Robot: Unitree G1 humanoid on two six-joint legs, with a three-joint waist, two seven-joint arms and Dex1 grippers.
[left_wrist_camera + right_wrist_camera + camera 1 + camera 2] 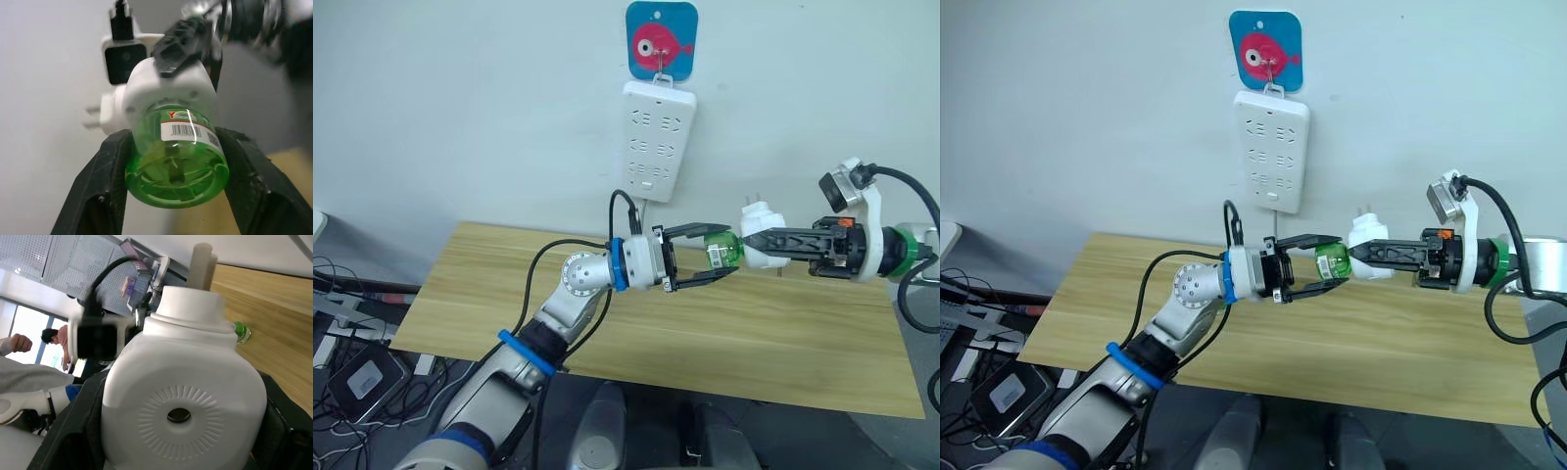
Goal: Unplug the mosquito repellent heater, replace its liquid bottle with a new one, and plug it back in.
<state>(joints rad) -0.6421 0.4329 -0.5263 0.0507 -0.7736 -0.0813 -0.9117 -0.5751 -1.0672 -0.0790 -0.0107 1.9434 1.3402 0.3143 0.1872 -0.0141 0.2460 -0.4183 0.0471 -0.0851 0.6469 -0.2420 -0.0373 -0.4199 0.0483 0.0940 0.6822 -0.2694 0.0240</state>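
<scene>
Above the wooden table [705,333], my right gripper [754,242] is shut on the mosquito repellent heater [767,221], a small white rounded unit. Its two prongs [751,203] point up and its round vent hole [178,415] faces my right wrist camera. The green liquid bottle [723,251] sticks out of the heater toward my left arm. My left gripper [732,248] is shut on the bottle, and its black fingers [110,171] press it on both sides. A barcode label [182,130] shows on the bottle.
A white power strip [658,137] hangs on the wall from a blue fish hook [661,39], above and behind the grippers. A small green thing [242,332] lies on the table. Cables and a box [367,377] sit on the floor at left. A person [54,340] stands far off.
</scene>
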